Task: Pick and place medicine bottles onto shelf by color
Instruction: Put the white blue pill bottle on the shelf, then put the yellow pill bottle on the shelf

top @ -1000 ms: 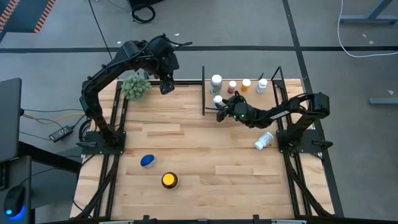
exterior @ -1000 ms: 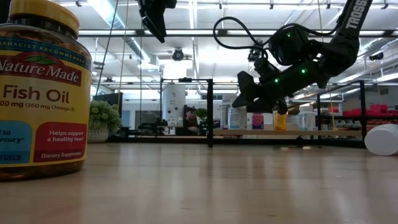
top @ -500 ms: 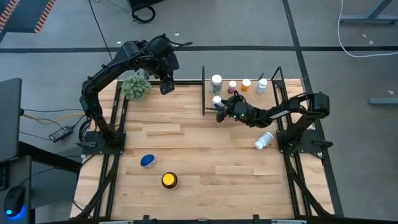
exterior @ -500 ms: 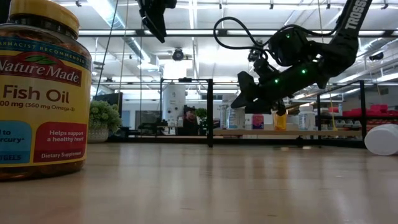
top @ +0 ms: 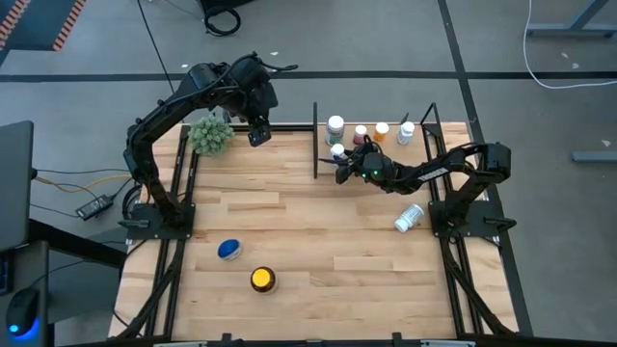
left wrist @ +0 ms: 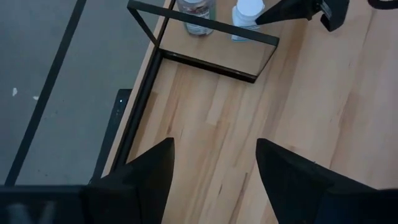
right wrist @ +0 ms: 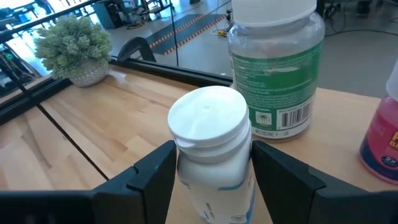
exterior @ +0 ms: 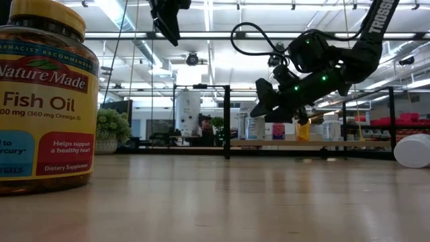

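Note:
My right gripper (top: 339, 164) is shut on a white-capped white bottle (right wrist: 211, 143) at the near left end of the shelf (top: 371, 146), a light board framed by black rods. A green-labelled bottle (right wrist: 277, 68) and a pink bottle (right wrist: 382, 137) stand on the shelf behind it, with two more bottles (top: 382, 130) farther right. My left gripper (top: 257, 133) hangs open and empty high over the table's far left part, next to the plant ball (top: 210, 135). A white bottle (top: 409, 217) lies on its side on the table. A blue-lidded bottle (top: 228, 250) and an amber yellow-lidded one (top: 262, 280) stand near the front. My right gripper pinches the white bottle's body just below its cap (right wrist: 214, 171) between its two fingers (right wrist: 152, 174). The fingers come about level from the table's right side. The bottle stands nearly upright in the hold; its bottom is hidden, so whether it rests on the shelf cannot be told.
The shelf's black upright posts (top: 315, 140) and rods stand close to my right gripper. The fish oil bottle (exterior: 44, 101) fills the low view's left side. Bare planks lie across the table's middle (top: 308, 222).
My right gripper has moved a little toward the table's far edge, toward the shelf, carrying the white bottle along upright.

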You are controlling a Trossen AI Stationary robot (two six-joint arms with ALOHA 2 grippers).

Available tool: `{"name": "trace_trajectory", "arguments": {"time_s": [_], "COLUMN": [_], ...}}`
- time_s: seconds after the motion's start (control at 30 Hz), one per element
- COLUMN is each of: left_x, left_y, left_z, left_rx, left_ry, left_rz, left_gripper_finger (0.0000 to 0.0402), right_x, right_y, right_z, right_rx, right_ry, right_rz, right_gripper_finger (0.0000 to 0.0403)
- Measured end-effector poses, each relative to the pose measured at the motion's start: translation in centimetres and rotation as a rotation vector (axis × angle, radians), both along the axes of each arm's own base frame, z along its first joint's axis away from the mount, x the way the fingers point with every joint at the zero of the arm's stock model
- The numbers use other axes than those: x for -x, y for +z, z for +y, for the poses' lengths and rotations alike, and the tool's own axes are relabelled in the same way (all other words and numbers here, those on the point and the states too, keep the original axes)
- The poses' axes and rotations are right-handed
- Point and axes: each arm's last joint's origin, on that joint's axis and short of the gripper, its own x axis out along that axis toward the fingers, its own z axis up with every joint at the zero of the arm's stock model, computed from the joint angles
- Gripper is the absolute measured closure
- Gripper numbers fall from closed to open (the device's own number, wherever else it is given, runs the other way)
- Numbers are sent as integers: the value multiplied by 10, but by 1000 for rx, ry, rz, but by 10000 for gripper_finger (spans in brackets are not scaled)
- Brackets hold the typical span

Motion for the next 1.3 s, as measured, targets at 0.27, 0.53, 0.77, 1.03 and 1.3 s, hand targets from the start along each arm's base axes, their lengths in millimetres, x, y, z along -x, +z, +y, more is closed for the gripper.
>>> {"name": "trace_trajectory", "arguments": {"time_s": [0.27,0.53,0.77,1.03,1.3], "left_x": [0,0,0,4,-1], "left_y": [0,0,-1,-4,-4], "left_z": [0,0,-1,-4,-15], "left_rx": [6,10,31,77,91], "left_ry": [-4,3,22,45,27], "left_rz": [-3,-5,1,40,45], "left_gripper_finger": [170,170,169,170,169], "right_x": [0,-3,-15,-20,7], "right_y": [0,4,20,29,55], "right_z": [1,0,-4,-2,8], "right_rx": [-31,-24,28,39,-1], "right_ry": [2,9,25,63,54], "right_rz": [-29,-59,-87,-76,54], "right_gripper_finger": [187,180,146,122,114]}}
